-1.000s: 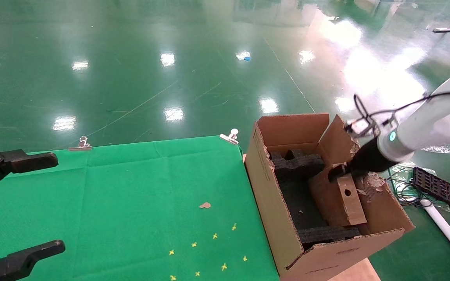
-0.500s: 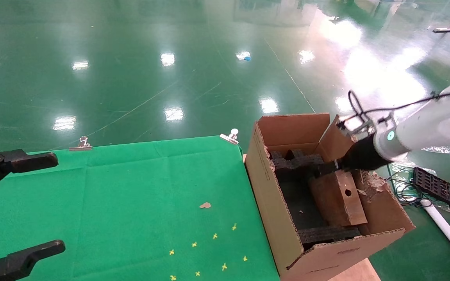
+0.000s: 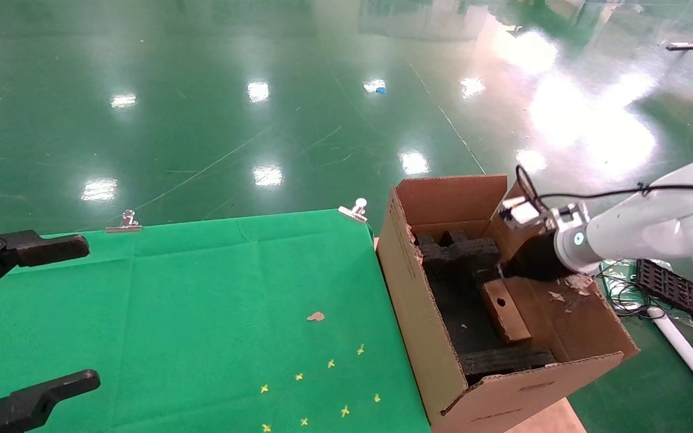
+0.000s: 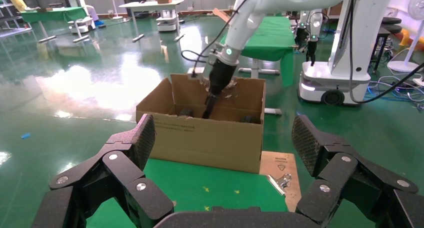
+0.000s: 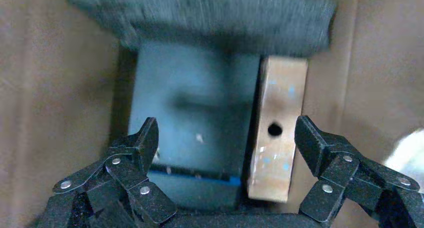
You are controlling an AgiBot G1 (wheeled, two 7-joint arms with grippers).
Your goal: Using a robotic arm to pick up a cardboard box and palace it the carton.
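Note:
The cardboard box (image 3: 506, 310), reddish-brown with a round hole, lies inside the carton (image 3: 418, 337) on black foam (image 3: 458, 252), beside the carton's right wall. My right gripper (image 3: 506, 272), on the white robotic arm (image 3: 641, 231), hangs just above the box's far end. In the right wrist view the right gripper (image 5: 227, 130) is open. The cardboard box (image 5: 277, 153) lies loose below it, nearer one finger and touching neither. My left gripper (image 3: 89, 311) stays parked, open and empty, over the green table's left edge. In the left wrist view it (image 4: 223, 138) faces the carton (image 4: 200, 143).
Green cloth (image 3: 214, 313) covers the table, held by binder clips (image 3: 354, 210) at the far edge. A brown scrap (image 3: 316, 316) and yellow marks (image 3: 331, 364) lie on it. The carton stands on a wooden board (image 3: 548, 421). A black tray (image 3: 677, 290) and cables are on the floor.
The right gripper has let go of the cardboard box, which dropped from a tilted hold to lie low in the carton. The right arm moved left, further in over the carton.

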